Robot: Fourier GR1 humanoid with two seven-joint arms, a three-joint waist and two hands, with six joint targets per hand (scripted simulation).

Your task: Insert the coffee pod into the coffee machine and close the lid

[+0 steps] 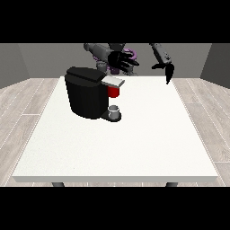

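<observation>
Grey walls (40, 58) and pale plank flooring (27, 99) frame a large white table (117, 148) that fills most of the front view; the coffee machine (87, 92), a black rounded block, stands on it toward ten o'clock from the table's middle, its grey lid (113, 81) lying roughly level over a red part (113, 91) at the brew head; whether that red part is the coffee pod I cannot tell, and no separate pod can be made out elsewhere; below it, at the machine's five o'clock, a small grey cup (114, 111) sits on the drip base, touching the machine's foot.

At one o'clock from the machine the hand at the view's left (120, 62) hangs above and just behind the lid, its black fingers spread and straight, grasping nothing; well apart, at three o'clock from that hand, the hand at the view's right (167, 69) hovers over the table's far edge, fingers pointing down and relaxed, carrying nothing; the robot's torso (117, 48) shows small at twelve o'clock behind both.
</observation>
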